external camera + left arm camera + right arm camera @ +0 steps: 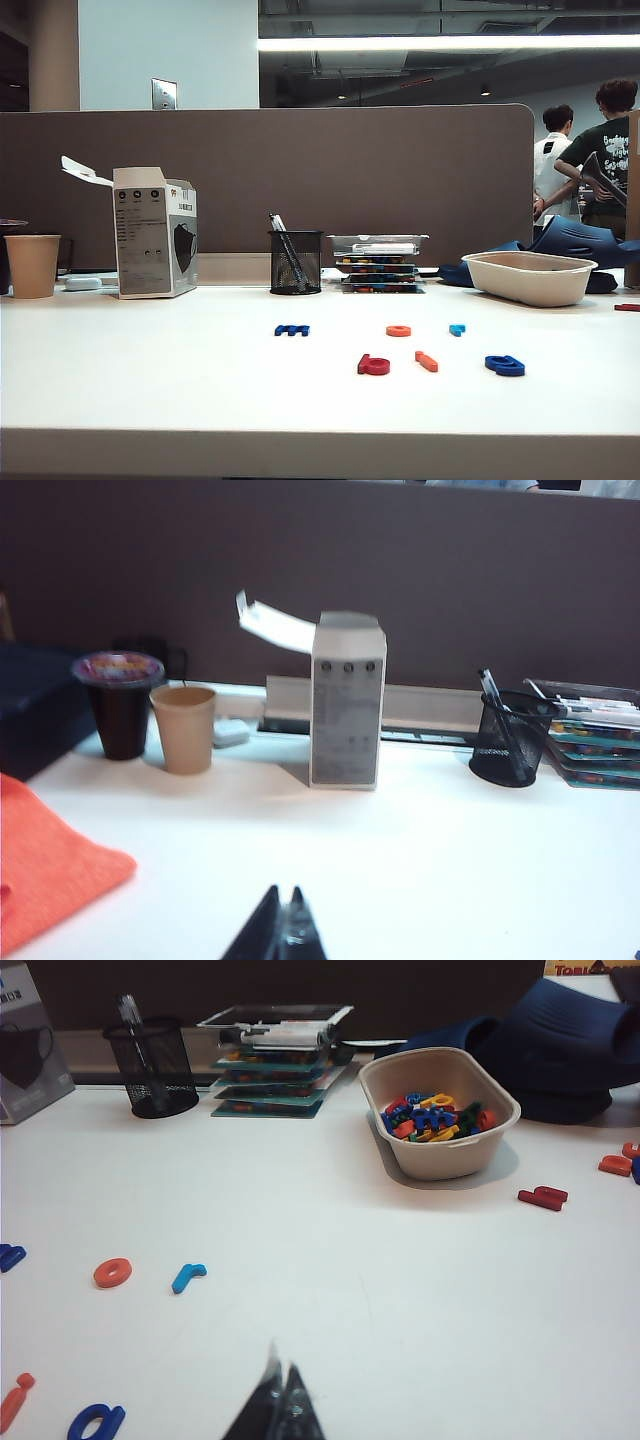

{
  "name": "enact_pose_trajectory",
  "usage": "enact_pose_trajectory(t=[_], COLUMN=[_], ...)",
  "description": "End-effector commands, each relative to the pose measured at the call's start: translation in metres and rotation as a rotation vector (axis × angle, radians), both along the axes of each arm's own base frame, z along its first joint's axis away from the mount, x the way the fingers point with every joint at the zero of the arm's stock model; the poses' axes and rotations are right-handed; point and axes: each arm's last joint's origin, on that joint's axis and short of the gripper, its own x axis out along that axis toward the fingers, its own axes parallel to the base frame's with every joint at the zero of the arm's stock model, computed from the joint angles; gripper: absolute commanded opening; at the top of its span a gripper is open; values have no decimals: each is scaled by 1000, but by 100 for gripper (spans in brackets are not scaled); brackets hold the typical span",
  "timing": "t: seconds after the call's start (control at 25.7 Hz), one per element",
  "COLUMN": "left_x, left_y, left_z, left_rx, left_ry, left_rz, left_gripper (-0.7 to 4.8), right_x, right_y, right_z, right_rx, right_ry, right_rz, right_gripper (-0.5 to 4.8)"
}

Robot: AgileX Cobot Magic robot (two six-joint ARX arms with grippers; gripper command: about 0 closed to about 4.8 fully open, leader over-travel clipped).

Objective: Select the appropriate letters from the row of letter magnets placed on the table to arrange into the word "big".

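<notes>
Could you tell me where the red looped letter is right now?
In the exterior view, the red looped letter lies on the table, leftmost in the front row, left of the orange-red bar.

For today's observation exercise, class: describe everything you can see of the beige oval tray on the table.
The beige tray is an oval, deep-walled dish that looks like moulded paper pulp, with a rolled rim. It stands upright on the white table, towards the far right, in front of dark blue fabric. The right wrist view shows it filled with a jumble of spare letter magnets in red, blue, yellow, green and orange. Neither gripper is near it.
</notes>
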Motion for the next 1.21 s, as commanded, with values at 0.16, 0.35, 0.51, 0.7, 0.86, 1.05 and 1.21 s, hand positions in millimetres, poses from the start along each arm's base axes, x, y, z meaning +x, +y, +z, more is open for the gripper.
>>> enact_pose_trajectory(t=[0.16,0.35,0.51,0.7,0.86,1.05,1.21], left_x=[5,9,10,11,11,11,11], left_y=[-1,-1,-1,-1,-1,-1,-1], left_z=[-18,-31,-39,-40,-41,-41,-42], left_rx=[-11,-10,-12,-8,-20,-20,-20], left_ry=[-44,-24,-4,-4,-2,7,8], left_rz=[-54,-52,-53,-53,-54,-52,-52], left_gripper=[-5,-5,-5,-5,-5,-5,-5], right_x=[0,0,-3,-14,-15,-15,-15], right_y=[0,-1,-1,-1,-1,-1,-1], right_z=[2,-1,2,3,2,3,2], right_rx=[-36,-60,-66,-77,-85,-85,-84], right_ry=[-53,-42,-83,-117,-109,-117,-115], right_rz=[-3,-27,-41,-65,-69,-70,-68], right_gripper=[-6,-6,-6,-6,-6,-5,-5])
